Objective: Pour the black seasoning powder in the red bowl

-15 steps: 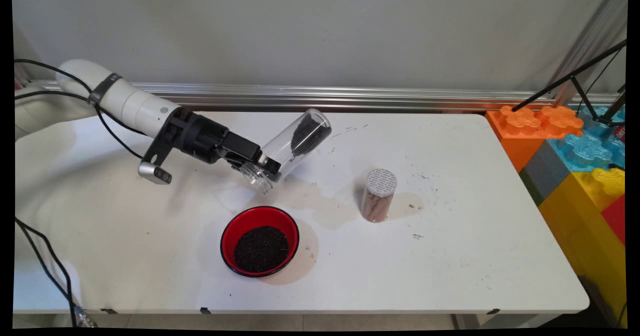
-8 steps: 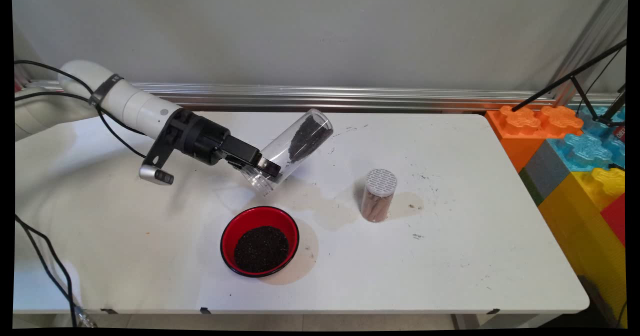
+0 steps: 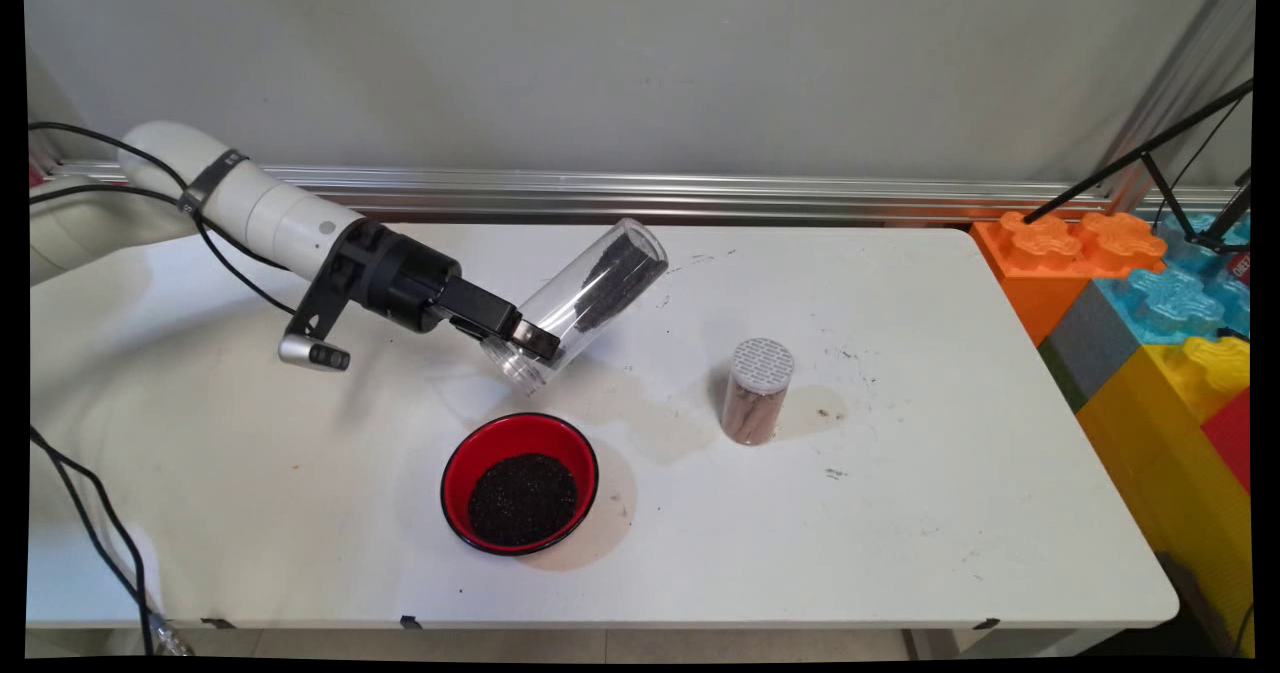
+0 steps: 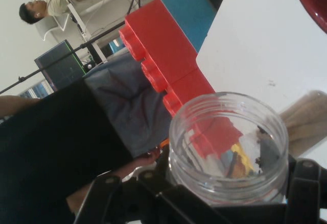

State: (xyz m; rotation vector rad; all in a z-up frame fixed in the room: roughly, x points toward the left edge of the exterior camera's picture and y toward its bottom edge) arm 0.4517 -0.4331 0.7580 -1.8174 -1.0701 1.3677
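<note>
My gripper (image 3: 531, 339) is shut on a clear plastic jar (image 3: 585, 301), gripping it near its open mouth. The jar hangs tilted above the table, mouth down-left and base up-right, with black grains (image 3: 615, 278) lying along its upper end. In the hand view the jar's open mouth (image 4: 228, 147) sits between the fingers. A red bowl (image 3: 520, 483) holding black grains stands on the table just below and in front of the jar's mouth; its rim (image 4: 312, 2) shows at the hand view's top right.
A small jar with a white perforated lid (image 3: 758, 390) and brown contents stands to the right of the bowl. Big toy blocks (image 3: 1150, 303) are stacked past the table's right end. Stains and stray grains mark the white table (image 3: 900, 513).
The jar has tipped a little flatter, and the black grains have spread down along its wall toward the mouth. The hand has shifted slightly right.
</note>
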